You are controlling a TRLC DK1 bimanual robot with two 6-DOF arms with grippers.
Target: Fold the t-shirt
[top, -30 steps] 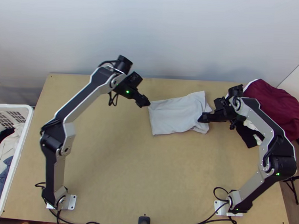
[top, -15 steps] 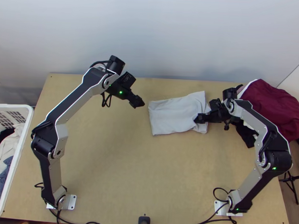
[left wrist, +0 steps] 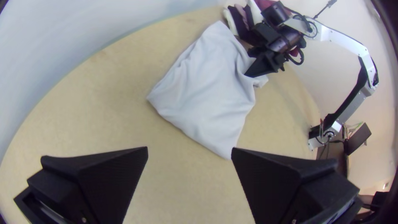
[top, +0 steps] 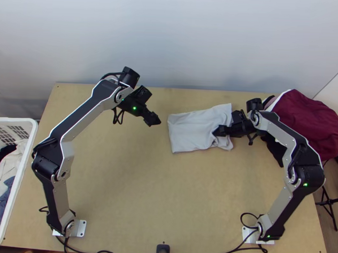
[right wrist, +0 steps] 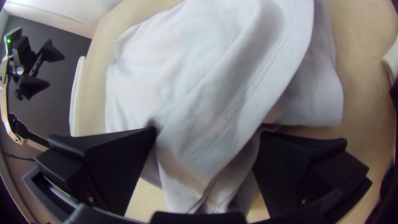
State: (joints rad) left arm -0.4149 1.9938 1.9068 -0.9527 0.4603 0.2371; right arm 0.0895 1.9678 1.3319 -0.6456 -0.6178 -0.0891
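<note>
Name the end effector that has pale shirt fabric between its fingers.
The right end effector: folds of the pale shirt lie between its spread fingers. The left end effector, also open, stands clear of the shirt.

Pale plain wall beyond far edge of wooden table — brown floor at right, with black stand.
</note>
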